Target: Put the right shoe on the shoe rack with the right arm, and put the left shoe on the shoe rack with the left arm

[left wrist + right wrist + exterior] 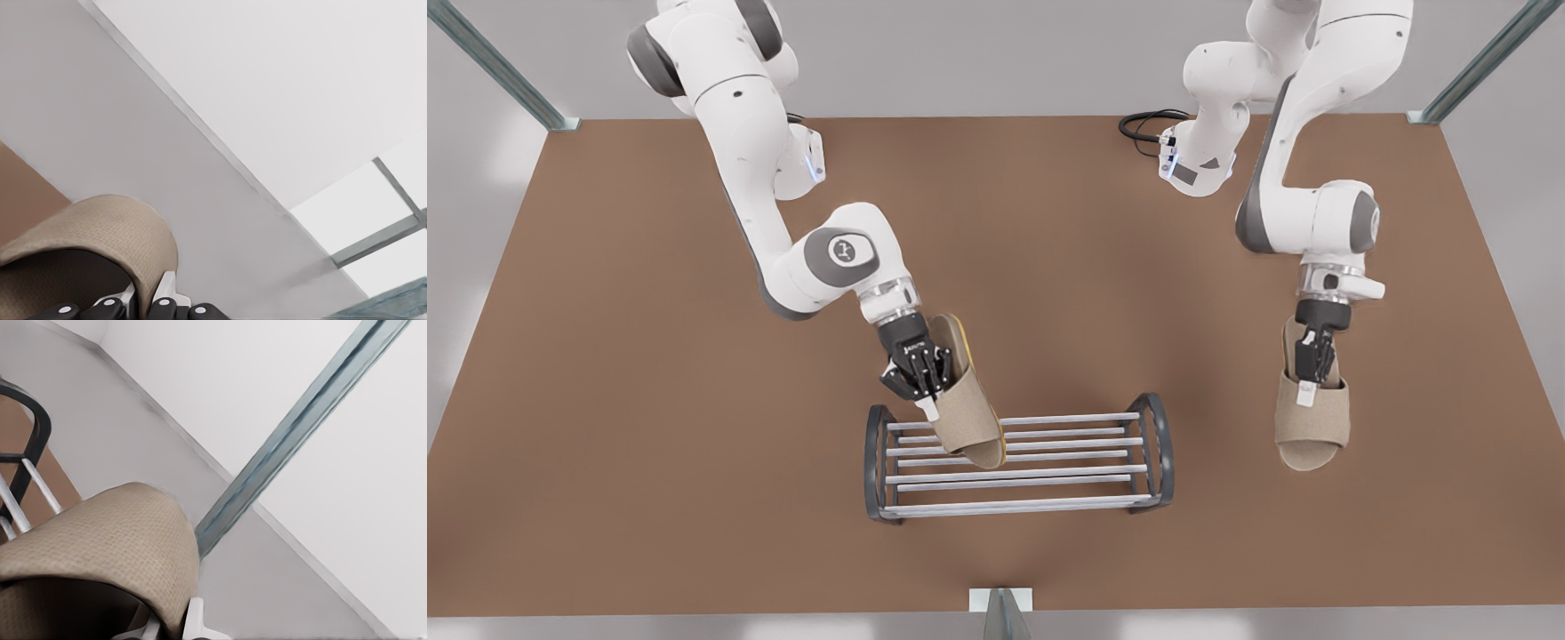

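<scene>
The shoe rack (1158, 444), a dark frame with silver bars, stands on the brown table near the front; its arched end (37, 420) is also in the right wrist view. My right gripper (930, 402) is on the arm at the front view's left, shut on the strap of a beige slipper (971, 418). That slipper (100, 540) hangs tilted, toe down, over the rack's left half, its toe at the bars. On the front view's right, my left gripper (1307, 389) is shut on the other beige slipper (1312, 431), clear of the rack. Its strap (100, 227) sits between the fingers (163, 290).
A black cable (1143, 124) lies at the table's back edge near the base of the arm on the front view's right. Metal posts rise at the back corners (543, 111), and another stands at the front middle (1000, 613). Bare brown table surrounds the rack.
</scene>
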